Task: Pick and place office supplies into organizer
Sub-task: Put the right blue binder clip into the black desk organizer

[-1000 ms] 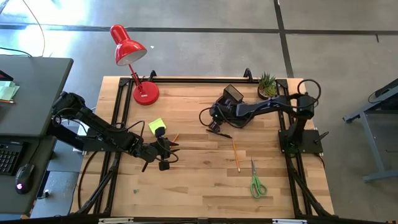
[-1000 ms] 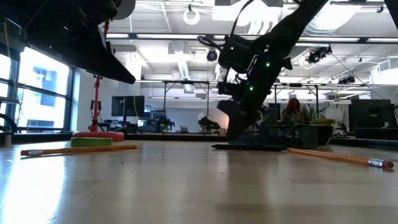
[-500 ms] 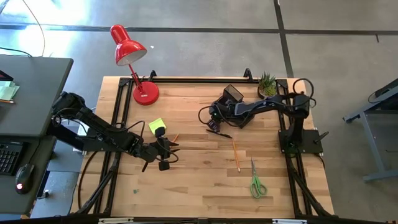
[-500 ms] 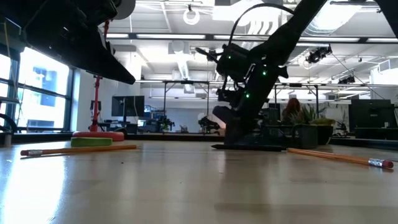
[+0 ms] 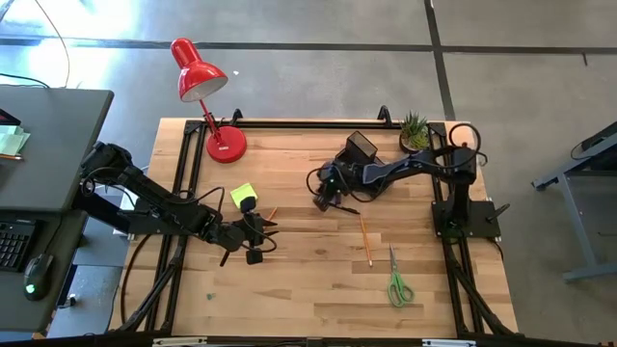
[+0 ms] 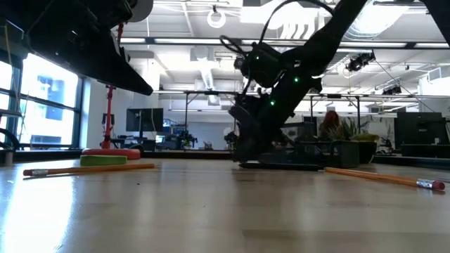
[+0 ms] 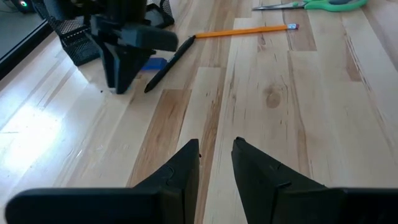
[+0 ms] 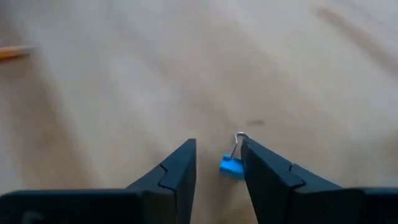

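My right gripper point(image 5: 324, 200) point(image 8: 217, 146) is open and low over the middle of the table, its fingertips on either side of a small blue binder clip point(image 8: 231, 165) that sits against one finger and moves with it. A dark pen point(image 5: 345, 208) lies just right of it. The black mesh organizer point(image 5: 362, 146) stands behind, near the far edge. An orange pencil point(image 5: 365, 239) and green-handled scissors point(image 5: 398, 285) lie toward the near right. My left gripper point(image 5: 253, 233) point(image 7: 216, 155) is open, hovering beside the yellow-green sticky notes point(image 5: 243, 195) and a second pencil point(image 5: 272, 214).
A red desk lamp point(image 5: 207, 96) stands at the far left corner and a small potted plant point(image 5: 415, 130) at the far right, next to the organizer. A black frame point(image 5: 289, 122) runs along the table's edges. Bare wood lies along the near side.
My right gripper has moved toward the table's left edge, away from the organizer, staying low over the wood near the pen. The left arm and the other supplies have kept still.
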Tool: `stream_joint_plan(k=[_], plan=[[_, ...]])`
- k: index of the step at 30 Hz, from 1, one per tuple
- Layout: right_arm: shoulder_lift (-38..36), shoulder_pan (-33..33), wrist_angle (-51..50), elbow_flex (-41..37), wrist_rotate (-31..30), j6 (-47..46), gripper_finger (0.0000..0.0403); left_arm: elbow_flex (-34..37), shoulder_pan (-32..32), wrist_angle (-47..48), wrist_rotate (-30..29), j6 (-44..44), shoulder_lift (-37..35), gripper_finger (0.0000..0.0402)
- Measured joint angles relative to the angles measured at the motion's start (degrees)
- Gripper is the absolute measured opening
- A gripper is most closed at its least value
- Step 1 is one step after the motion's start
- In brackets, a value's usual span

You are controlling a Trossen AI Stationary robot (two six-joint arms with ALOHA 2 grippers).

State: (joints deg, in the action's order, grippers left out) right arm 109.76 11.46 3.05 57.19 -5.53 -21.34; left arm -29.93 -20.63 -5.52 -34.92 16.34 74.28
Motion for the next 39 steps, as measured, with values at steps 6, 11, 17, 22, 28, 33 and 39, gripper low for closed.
stream_joint_plan(k=[6,11,17,22,28,33,39], plan=[[-0.5,-0.7,1.8,0.0,0.1,0.9,0.0124,0.0,0.0,0.1,0.0,0.0,0.0,0.0085],[-0.5,-0.7,1.4,0.0,0.1,-0.2,0.0124,0.0,0.0,0.1,0.0,0.0,0.0,0.0085],[-0.6,-1.8,-4.3,0.1,-0.3,-5.1,0.0123,0.0,0.0,0.1,0.0,0.0,0.0,0.0085],[-0.6,-3.2,-4.3,0.1,-4.6,-4.6,0.0123,0.0,0.0,0.0,0.0,0.0,0.0,0.0085],[-0.6,-3.3,-3.8,0.1,-6.0,-2.5,0.0123,0.0,0.0,0.0,0.0,0.0,0.0,0.0085],[-0.6,-3.2,-0.4,0.1,-13.2,4.0,0.0123,0.0,0.0,0.0,0.0,0.0,0.0,0.0085],[-0.6,-1.6,8.0,0.1,-17.7,10.9,0.0123,0.0,0.0,-0.3,0.0,0.0,0.0,0.0085]])
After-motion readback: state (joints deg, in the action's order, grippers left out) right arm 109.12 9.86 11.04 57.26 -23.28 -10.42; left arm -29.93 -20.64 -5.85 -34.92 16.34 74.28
